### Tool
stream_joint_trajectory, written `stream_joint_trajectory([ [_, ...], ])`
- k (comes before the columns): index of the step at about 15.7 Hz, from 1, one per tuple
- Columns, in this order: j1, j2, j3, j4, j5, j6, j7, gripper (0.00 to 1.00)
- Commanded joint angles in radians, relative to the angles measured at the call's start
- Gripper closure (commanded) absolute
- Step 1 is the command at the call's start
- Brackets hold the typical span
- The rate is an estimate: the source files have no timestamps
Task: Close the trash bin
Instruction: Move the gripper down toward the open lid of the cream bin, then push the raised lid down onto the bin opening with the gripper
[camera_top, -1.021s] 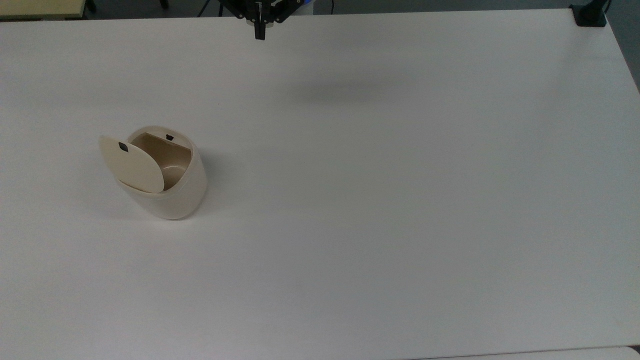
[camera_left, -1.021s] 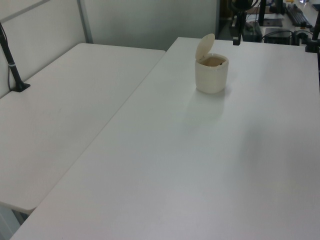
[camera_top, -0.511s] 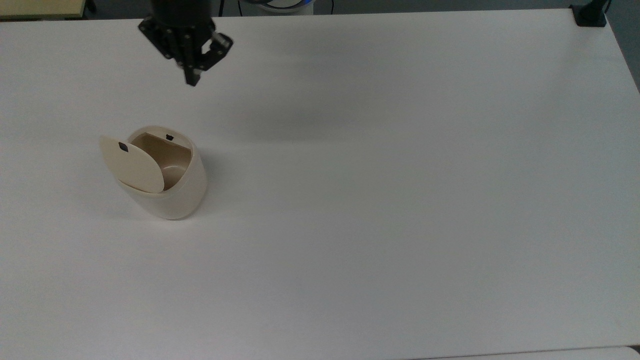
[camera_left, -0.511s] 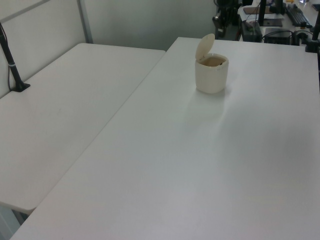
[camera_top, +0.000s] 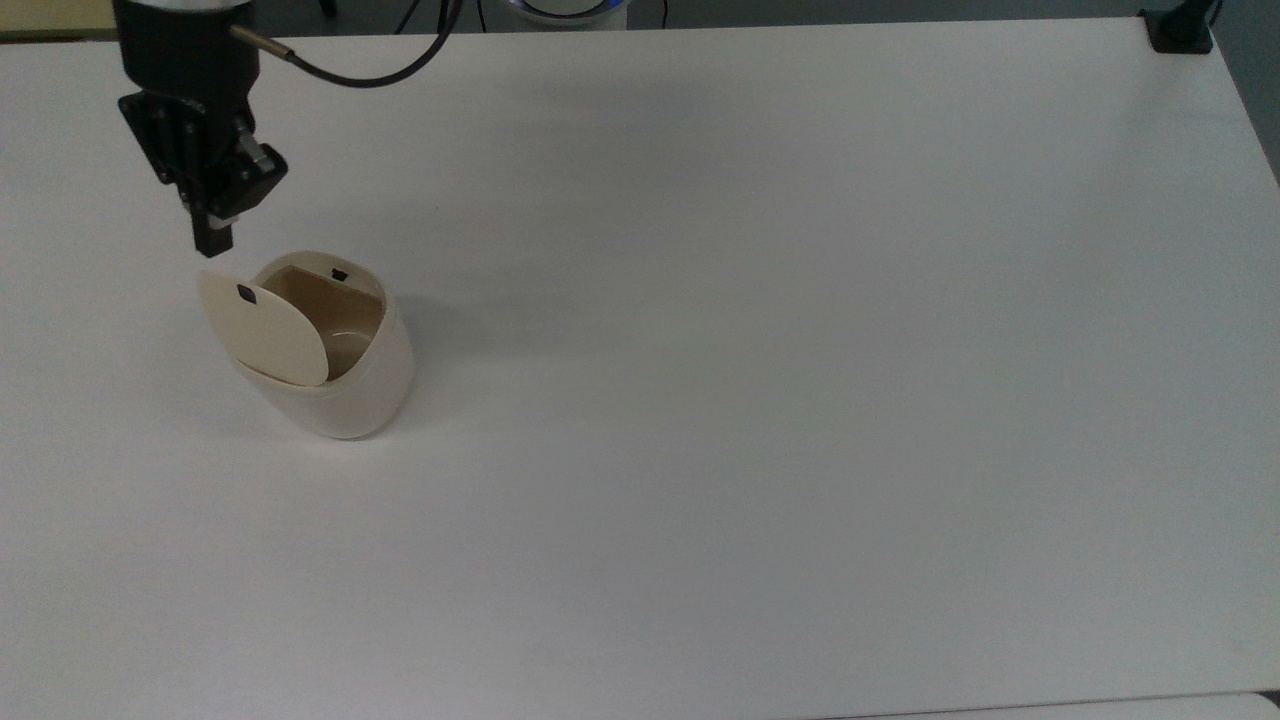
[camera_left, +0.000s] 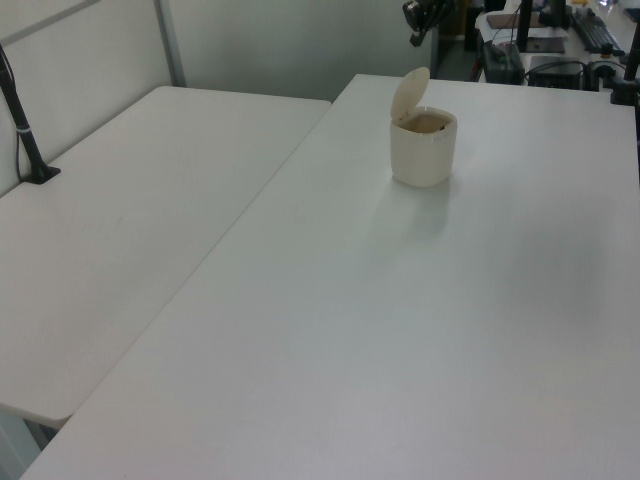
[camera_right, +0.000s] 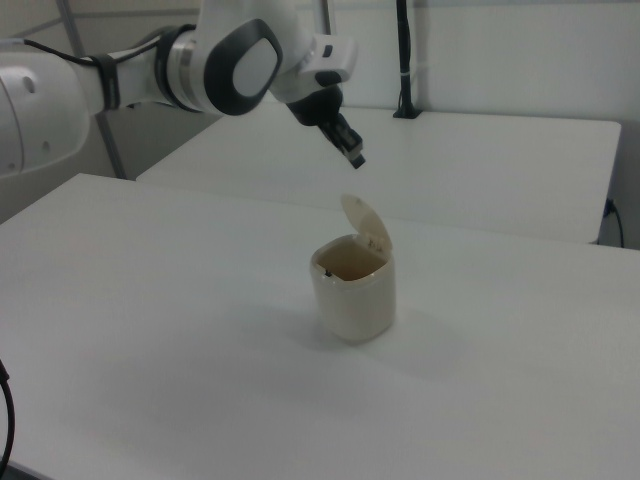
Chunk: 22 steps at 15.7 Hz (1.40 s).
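So the trash bin (camera_top: 330, 350) sits on the white table (camera_top: 750, 400), over at the top view's left, lid (camera_top: 265, 330) still standing open. The gripper (camera_top: 212, 245) hangs just above the lid's raised edge, not touching, fingers pinched together with nothing in them. The arm (camera_right: 200, 65) reaches in from the right view's left, gripper tilted down. Bin's cream-beige outside, tan-brown inside, with a small black latch (camera_top: 245, 292).

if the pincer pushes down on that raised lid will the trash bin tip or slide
The trash bin looks like thin, empty plastic, so probably light and apt to slide on the smooth table. Its raised lid likely swings shut easily. The pincer hangs above it.
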Motion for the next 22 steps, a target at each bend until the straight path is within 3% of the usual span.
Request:
stream_joint_trajectory([
  [1,-0.035,0.053,0.002,0.017,-0.016,0.102,0.077,0.98],
  [8,-0.036,0.093,0.002,0.009,-0.018,0.117,0.078,0.98],
  [14,-0.030,0.088,0.016,0.007,-0.013,-0.092,-0.009,0.98],
  [22,-0.026,0.091,0.028,-0.003,-0.013,-0.228,-0.126,0.98],
])
